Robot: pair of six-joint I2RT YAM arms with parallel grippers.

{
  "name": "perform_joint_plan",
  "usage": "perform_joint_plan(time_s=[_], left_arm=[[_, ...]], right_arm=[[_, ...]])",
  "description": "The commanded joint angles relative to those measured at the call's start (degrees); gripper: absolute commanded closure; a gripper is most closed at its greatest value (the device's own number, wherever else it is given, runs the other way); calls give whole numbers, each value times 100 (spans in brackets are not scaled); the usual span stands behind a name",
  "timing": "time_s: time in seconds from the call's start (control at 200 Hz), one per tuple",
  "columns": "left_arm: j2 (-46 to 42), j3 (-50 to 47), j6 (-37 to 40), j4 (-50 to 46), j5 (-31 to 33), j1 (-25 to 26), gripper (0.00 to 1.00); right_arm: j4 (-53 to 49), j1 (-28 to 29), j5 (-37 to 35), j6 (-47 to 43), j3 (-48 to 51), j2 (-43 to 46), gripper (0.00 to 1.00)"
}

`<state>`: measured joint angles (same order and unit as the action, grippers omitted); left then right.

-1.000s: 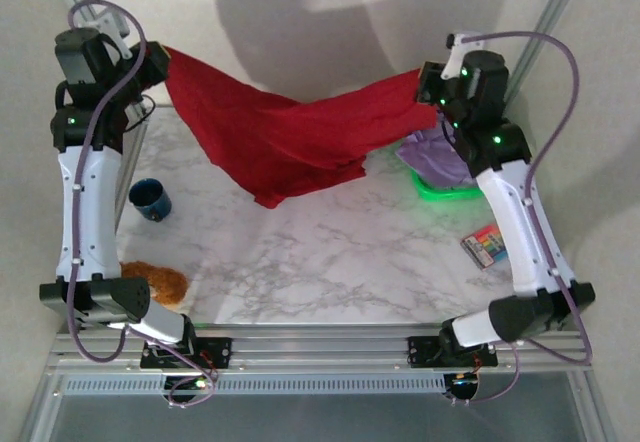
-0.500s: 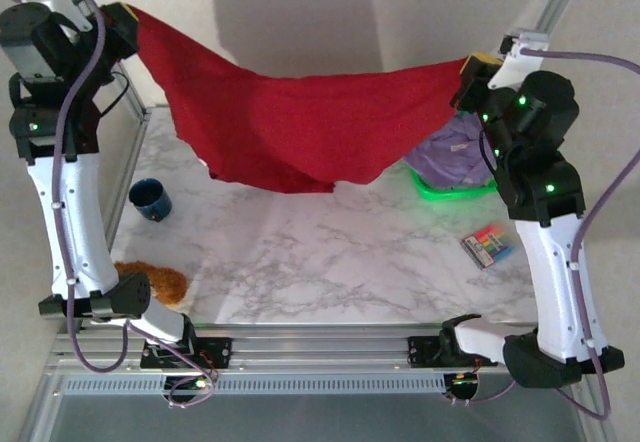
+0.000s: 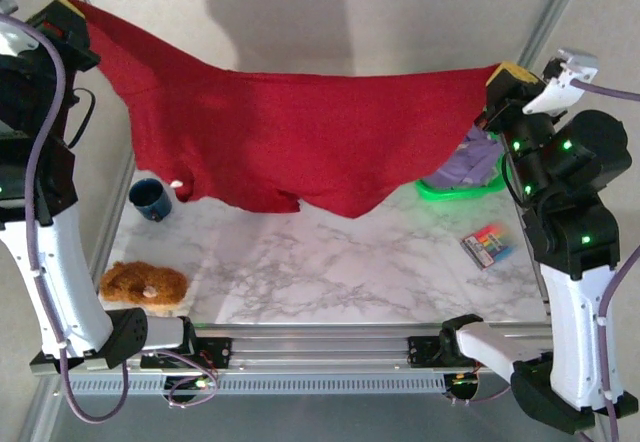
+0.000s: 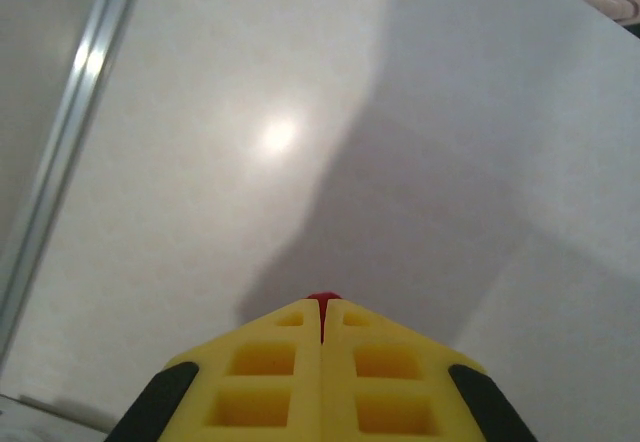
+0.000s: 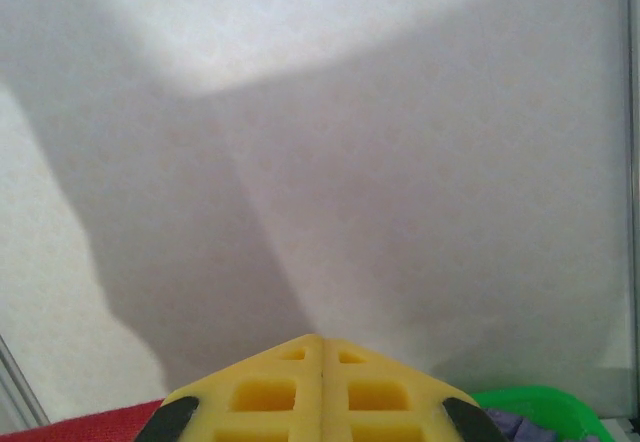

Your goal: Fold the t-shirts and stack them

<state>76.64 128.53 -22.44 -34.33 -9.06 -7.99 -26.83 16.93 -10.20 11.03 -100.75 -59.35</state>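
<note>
Red t-shirt (image 3: pixel 300 132) hangs clamped by left gripper (image 3: pixel 68 10) and right gripper (image 3: pixel 505 74), half hiding lavender t-shirt (image 3: pixel 470 167).

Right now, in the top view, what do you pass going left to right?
Left tool → cup → basket. The red shirt stretches across above them.

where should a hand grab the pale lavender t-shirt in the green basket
Probably pinch the top fold of the pale lavender cloth t-shirt, straight down from above: it lies bunched in the bright green plastic basket, whose rim blocks side approaches. The deep red cloth t-shirt partly hides it.
</note>
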Motion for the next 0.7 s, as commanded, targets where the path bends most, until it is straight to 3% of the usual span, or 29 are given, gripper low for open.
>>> perform_joint_plan(time_s=[0.0,0.24,0.355,0.426,0.576,0.696], left_arm=[[-141,-116,288,171,457,-62,100],[-61,-214,402,94,561,-62,100],[73,-374,503,-72,630,-71,100],[267,-460,460,-76,358,-89,100],[814,-168,437,-487,3,-71,100],[966,-408,461,-466,-156,-74,100]], right_arm=[[206,40,89,210,115,19,100],[106,33,343,318,-31,-357,100],[-906,34,515,250,-688,-1011,100],[-1305,30,614,191,-950,-1402,100],[-659,22,746,301,-543,-1618,100],[-804,28,936,280,-803,-2051,100]])
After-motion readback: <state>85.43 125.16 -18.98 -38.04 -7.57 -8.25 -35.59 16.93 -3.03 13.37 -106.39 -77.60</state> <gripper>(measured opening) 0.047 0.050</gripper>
